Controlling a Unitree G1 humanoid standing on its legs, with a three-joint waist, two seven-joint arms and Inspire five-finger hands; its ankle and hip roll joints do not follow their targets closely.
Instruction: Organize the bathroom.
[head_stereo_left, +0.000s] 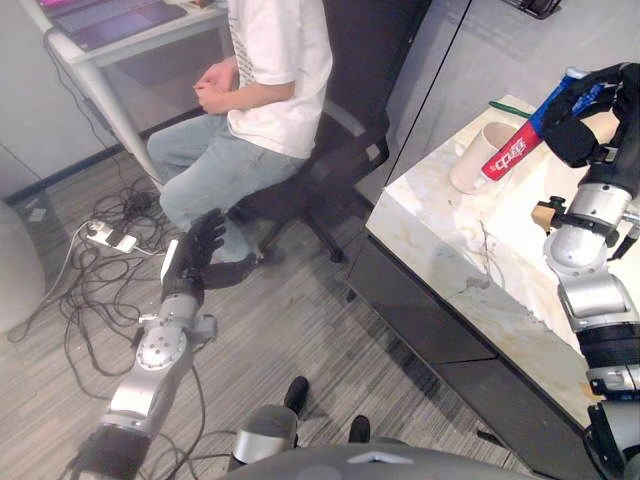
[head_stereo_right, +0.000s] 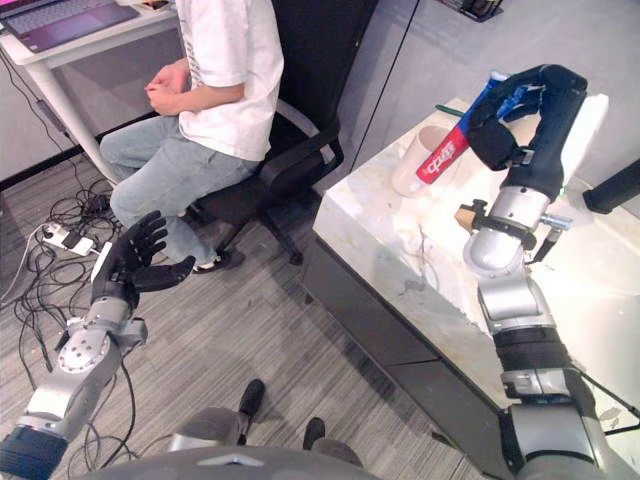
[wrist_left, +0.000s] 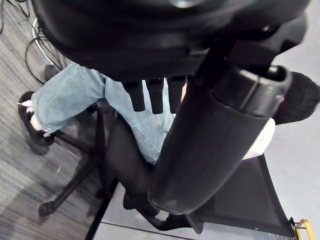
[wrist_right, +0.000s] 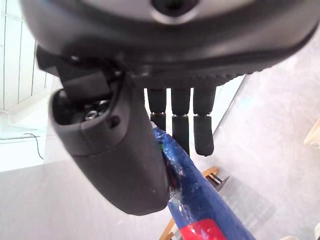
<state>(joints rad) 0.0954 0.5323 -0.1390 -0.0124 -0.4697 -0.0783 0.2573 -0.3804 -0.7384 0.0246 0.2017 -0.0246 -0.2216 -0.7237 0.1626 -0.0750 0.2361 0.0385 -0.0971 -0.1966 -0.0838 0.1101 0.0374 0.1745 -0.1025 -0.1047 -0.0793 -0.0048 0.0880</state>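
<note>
One toothpaste tube (head_stereo_right: 452, 146) in right hand (head_stereo_right: 510, 115).

The toothpaste tube's (head_stereo_right: 455, 140) upper end is partly hidden by the right hand (head_stereo_right: 510, 125) (print unreadable).

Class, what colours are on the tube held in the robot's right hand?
The toothpaste tube is red and blue with white lettering, held by the right hand; clearest in the left eye view.

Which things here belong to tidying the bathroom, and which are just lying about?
Job:
right hand, fingers curled round the toothpaste tube
cup on the counter

Lying about:
left hand, open over the floor
person on an office chair
laptop on a desk
power strip and cables
</note>
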